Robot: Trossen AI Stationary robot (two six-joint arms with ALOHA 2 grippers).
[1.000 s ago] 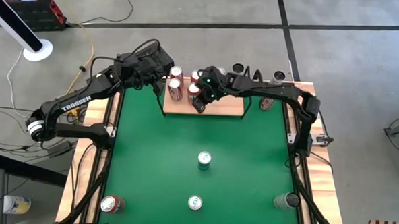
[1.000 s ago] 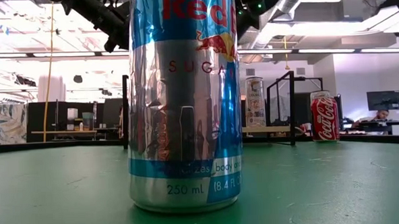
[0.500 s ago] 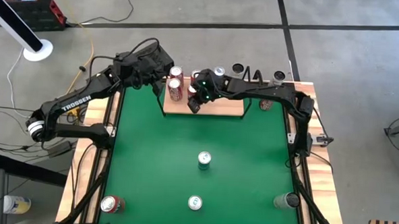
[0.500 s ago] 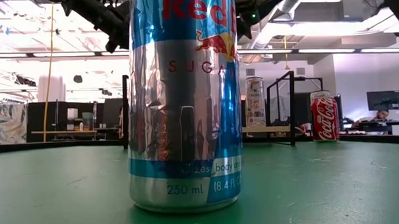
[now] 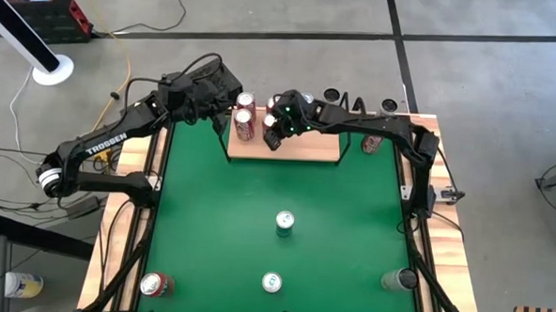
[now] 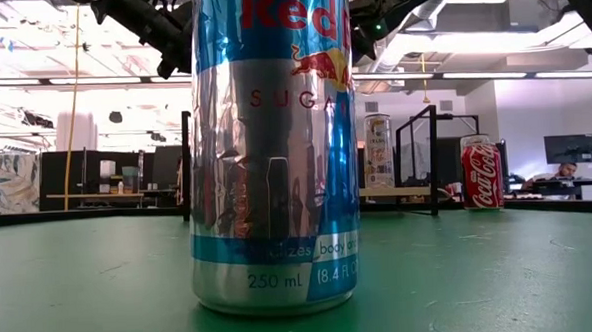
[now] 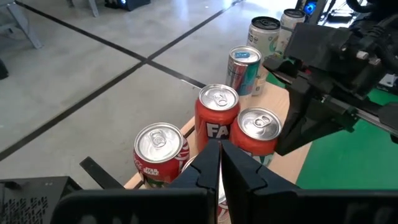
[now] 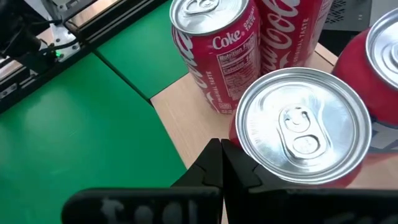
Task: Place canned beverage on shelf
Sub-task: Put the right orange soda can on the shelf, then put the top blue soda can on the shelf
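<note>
Overhead view, left to right. At 7 o'clock on the green table (image 5: 218, 229): one red can (image 5: 155, 284), upright, near the table's corner. At 11 o'clock: left gripper (image 5: 226, 105), fingers pressed together on nothing, poised at the left end of the shelf (image 5: 306, 150), above the red cans (image 5: 244, 123) there. On the shelf, at 12 o'clock: three red cans countable from the left wrist view, a fourth only partly visible behind the fingers; exact total on the board hard to settle, the arms covering part of it. Just right of these: right gripper (image 5: 273, 135), fingers likewise together and empty, low beside a silver-topped can (image 8: 300, 124). Table centre: one silver-topped can (image 5: 285, 221); at 6 o'clock, a second silver-topped can (image 5: 271, 283), cut off above its middle in the low view and filling that picture as a tall blue-and-silver can. At 5 o'clock: one grey can (image 5: 402, 278). At 1 o'clock, beside the right arm: one red can (image 5: 371, 142), mostly hidden. Beyond the far table edge: further can tops, number unclear.
</note>
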